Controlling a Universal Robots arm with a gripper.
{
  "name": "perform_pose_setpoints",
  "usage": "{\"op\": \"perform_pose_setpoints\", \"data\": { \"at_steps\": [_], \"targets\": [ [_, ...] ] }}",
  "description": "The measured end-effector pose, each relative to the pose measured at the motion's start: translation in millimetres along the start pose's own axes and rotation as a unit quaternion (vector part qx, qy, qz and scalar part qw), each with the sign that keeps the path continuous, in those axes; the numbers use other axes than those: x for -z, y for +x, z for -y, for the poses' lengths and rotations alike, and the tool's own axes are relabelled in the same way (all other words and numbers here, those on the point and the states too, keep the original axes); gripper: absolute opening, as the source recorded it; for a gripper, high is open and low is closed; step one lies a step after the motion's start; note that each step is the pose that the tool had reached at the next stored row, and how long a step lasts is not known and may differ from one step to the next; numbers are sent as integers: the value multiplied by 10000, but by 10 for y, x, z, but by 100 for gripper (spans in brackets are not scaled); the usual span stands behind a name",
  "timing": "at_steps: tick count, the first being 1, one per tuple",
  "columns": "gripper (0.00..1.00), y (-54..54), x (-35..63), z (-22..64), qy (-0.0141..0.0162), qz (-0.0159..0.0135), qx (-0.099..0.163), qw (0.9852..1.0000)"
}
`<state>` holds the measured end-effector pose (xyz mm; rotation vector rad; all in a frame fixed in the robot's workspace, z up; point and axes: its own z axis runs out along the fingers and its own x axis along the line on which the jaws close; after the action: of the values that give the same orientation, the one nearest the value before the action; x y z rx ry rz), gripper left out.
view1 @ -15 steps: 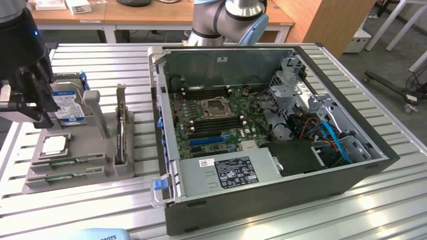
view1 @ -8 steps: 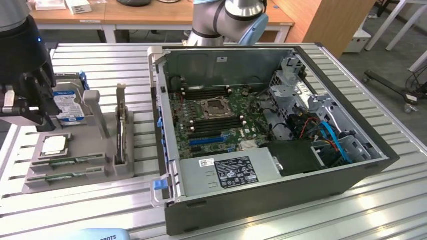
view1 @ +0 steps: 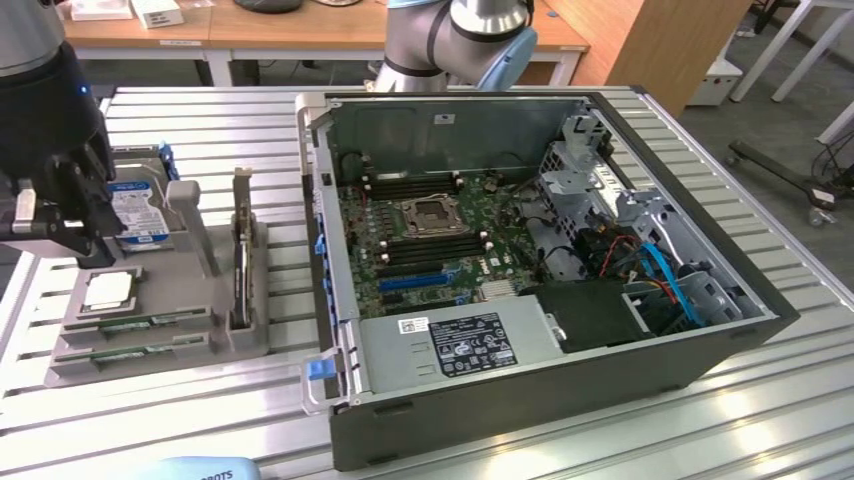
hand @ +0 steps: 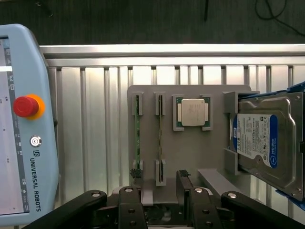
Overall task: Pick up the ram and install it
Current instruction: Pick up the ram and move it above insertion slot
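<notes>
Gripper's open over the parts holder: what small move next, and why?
Probably ease straight down toward the ram. The gripper hangs open and empty above the grey holder, and the ram lies in its slot, untouched, roughly in line with the gap between its fingers.

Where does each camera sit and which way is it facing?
Exterior view: high up, looking down at the open black computer case and grey plastic parts tray; robot arm shows.
Wrist view: on the wrist, straight down onto that tray; open black end effector shows.
Shared: tray, square silver processor chip, long green ram stick.
</notes>
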<state>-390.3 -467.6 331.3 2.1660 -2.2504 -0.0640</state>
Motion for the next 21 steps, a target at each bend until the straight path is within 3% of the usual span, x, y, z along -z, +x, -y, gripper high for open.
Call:
{"op": "perform_pose_setpoints", "data": {
  "at_steps": [7,21],
  "targets": [
    [41,0,-16,1,66,0,56,10000],
    [41,2,-113,5,69,-1,79,9999]
  ]
}}
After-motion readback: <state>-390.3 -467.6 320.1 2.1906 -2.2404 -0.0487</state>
